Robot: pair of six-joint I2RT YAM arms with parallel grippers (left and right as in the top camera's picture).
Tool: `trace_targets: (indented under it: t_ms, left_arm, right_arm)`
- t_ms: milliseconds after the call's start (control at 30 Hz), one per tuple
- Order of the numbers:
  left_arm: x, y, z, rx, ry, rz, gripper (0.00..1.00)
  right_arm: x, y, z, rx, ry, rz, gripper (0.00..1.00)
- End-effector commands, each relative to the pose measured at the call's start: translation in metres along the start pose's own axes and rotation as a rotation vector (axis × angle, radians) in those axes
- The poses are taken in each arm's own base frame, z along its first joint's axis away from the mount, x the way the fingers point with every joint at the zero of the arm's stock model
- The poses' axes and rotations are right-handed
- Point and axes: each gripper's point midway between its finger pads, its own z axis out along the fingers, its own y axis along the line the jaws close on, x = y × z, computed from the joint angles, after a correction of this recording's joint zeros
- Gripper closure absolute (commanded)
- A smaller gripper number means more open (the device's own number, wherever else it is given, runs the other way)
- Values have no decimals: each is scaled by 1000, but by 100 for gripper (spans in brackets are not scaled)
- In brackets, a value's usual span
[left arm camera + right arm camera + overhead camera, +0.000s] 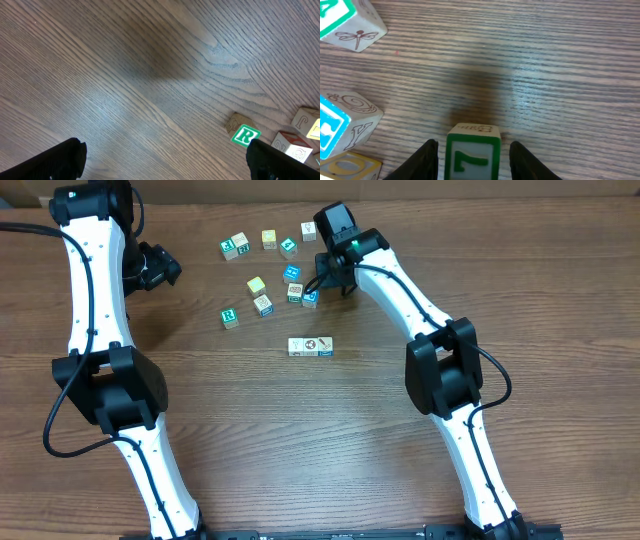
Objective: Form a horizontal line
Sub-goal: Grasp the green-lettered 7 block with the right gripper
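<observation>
The horizontal line (310, 346) is a short row of touching white-tan cubes at the table's middle. I cannot tell its exact count, and I see no teal cube in it. My right gripper (334, 280) hangs over the loose cubes behind the row. In the right wrist view it (473, 160) is open around a green-framed white cube (473, 150), with a small gap on each side. That cube is hidden under the gripper from overhead. My left gripper (158, 266) is open and empty at the far left; it also shows in the left wrist view (165, 162).
Several loose cubes lie scattered at the back centre: a green R cube (230, 316) (245, 135), blue ones (295, 292), a yellow one (256, 284). A blue cube (332, 127) and a dragonfly cube (350, 22) lie left of the right gripper.
</observation>
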Motion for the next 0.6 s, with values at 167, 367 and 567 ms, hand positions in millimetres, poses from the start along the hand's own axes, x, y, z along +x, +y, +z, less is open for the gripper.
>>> trace_targets:
  t_ms: [167,367,567]
  left_arm:
    - [2,-2,-2,0,-3,4,0]
    - [2,-2,-2,0,-3,4,0]
    - [2,-2,-2,0,-3,4,0]
  right_arm:
    - [-11,-5,-12,6,-32,8,73]
    - [-10,-5,-12,6,-30,8,55]
    - [-11,-4,-12,5,-33,8,67]
